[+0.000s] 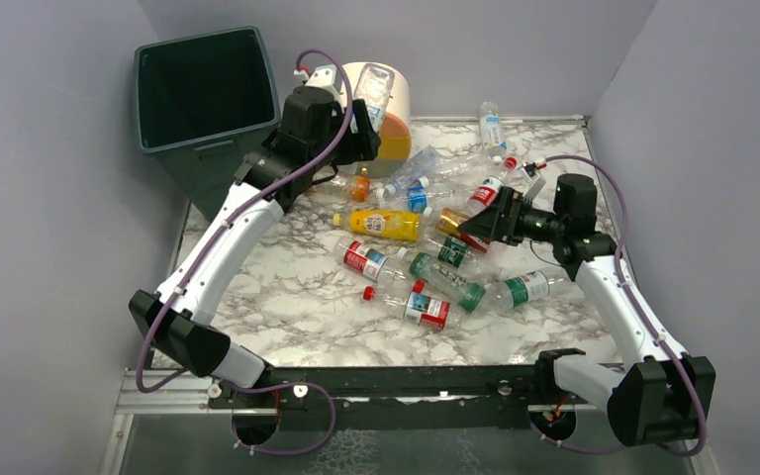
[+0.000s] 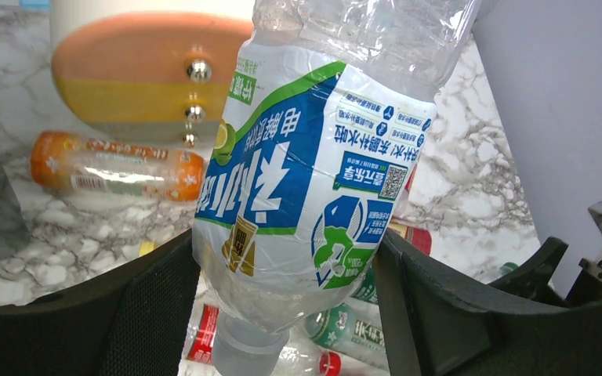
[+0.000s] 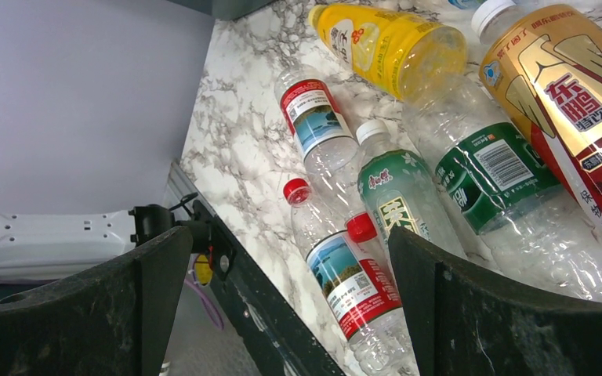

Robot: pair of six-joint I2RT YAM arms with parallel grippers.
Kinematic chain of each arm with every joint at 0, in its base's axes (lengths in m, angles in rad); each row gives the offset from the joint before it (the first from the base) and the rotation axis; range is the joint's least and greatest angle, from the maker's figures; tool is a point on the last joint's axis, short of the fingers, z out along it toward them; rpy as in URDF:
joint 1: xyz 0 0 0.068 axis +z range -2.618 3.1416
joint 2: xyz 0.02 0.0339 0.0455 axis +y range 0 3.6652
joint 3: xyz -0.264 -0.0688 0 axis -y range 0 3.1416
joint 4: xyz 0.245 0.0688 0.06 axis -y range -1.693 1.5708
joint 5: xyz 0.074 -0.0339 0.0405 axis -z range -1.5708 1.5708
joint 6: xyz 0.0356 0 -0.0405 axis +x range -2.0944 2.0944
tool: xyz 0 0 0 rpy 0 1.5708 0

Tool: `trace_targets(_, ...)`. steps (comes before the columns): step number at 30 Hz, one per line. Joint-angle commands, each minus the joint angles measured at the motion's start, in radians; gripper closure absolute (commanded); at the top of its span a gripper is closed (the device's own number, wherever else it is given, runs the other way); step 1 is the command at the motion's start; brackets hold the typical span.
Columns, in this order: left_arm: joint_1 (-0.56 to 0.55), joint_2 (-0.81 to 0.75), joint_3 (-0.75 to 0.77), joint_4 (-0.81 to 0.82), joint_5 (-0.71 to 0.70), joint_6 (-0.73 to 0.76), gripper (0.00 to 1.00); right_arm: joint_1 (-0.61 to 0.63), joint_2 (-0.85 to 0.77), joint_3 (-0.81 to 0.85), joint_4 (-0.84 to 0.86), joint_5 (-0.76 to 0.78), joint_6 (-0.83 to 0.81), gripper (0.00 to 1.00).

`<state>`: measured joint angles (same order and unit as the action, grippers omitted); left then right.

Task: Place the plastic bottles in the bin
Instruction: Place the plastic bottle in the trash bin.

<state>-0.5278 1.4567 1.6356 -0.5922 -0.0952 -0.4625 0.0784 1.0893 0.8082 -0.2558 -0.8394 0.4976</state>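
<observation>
My left gripper (image 1: 361, 117) is shut on a clear plastic bottle (image 1: 374, 89) with a blue and green label (image 2: 321, 157). It holds the bottle cap-down, raised off the table just right of the dark green bin (image 1: 198, 40). Both fingers (image 2: 149, 313) press the bottle's lower body. My right gripper (image 1: 480, 226) is open, hovering over the pile of bottles with nothing between its fingers (image 3: 470, 313). Below it lie a red-labelled bottle (image 3: 353, 282), a green-labelled one (image 3: 400, 204) and a yellow one (image 3: 384, 43).
A round cream, orange and yellow drawer unit (image 1: 396, 119) stands behind the held bottle. More bottles lie across the marble table (image 1: 287, 297): an orange one (image 1: 356, 186), a green one (image 1: 450, 280), another at the back (image 1: 492, 126). Grey walls close both sides.
</observation>
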Motion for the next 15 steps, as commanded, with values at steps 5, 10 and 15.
trace_targets(5,0.021,0.111,0.362,-0.102,-0.092,0.104,0.41,-0.003,-0.029,-0.006,0.002,-0.013,-0.001,0.01)
trace_targets(10,0.12,0.138,0.503,-0.143,-0.087,0.119,0.41,-0.003,-0.034,-0.008,0.003,-0.017,0.001,0.01)
trace_targets(15,0.31,0.122,0.54,-0.155,-0.015,0.11,0.41,-0.004,-0.042,-0.012,-0.003,-0.02,-0.001,0.01)
